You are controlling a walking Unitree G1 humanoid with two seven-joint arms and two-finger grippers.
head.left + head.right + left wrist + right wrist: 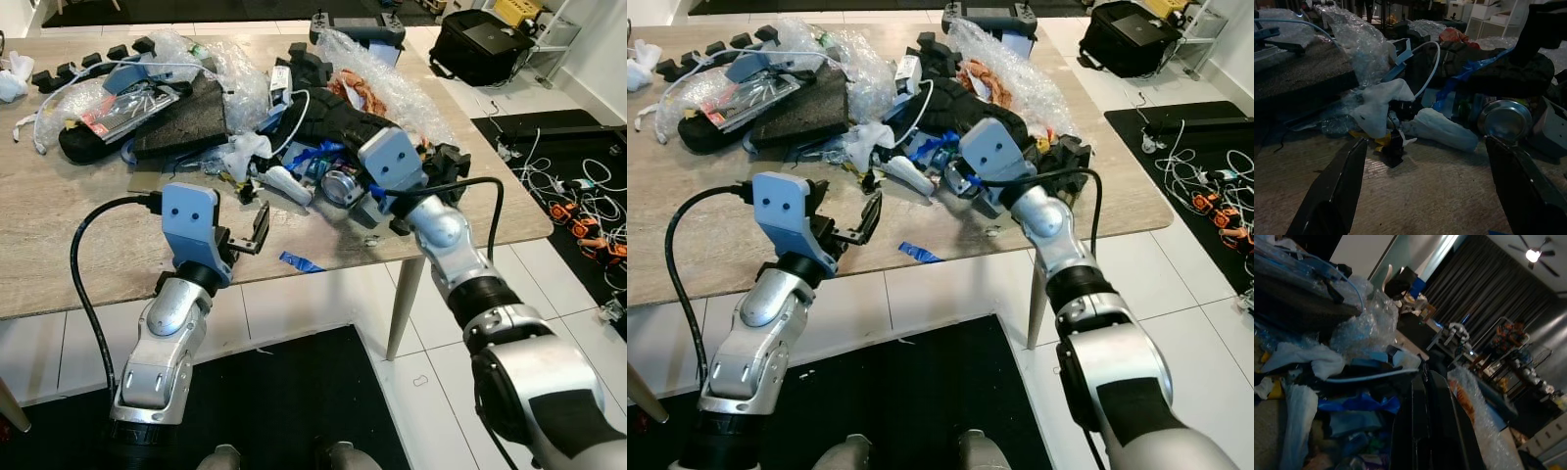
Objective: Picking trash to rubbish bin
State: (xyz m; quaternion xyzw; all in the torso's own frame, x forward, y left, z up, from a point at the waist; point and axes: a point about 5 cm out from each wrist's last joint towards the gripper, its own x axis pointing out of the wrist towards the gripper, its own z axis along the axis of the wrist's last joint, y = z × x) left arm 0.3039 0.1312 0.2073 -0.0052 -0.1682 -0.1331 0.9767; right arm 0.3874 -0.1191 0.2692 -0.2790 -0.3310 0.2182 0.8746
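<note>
The counter (59, 225) is heaped along its far side with trash: bubble wrap (230, 73), a slab of dark foam (181, 122), white cable, crumpled white paper (1382, 105) and scraps of blue plastic.

The left arm reaches up from below the counter's near edge, forearm rising steeply, wrist bent so the left pincer (247, 235) points across the wood toward the pile. Its two black fingers (1334, 196) stand wide apart with nothing between them, low over bare wood just short of the crumpled paper and a white plastic bag (1442, 129).

The right arm stretches forward from the shoulder, elbow near the counter's near right corner, forearm angled in over the near edge toward the middle of the heap. The right pincer (1425, 421) has its fingers pressed together, showing no gap, and it is up above and beyond a silver can (340, 185) lying on its side among the blue scraps.

A torn strip of blue tape (300, 262) lies alone by the near edge, between the two arms.
</note>
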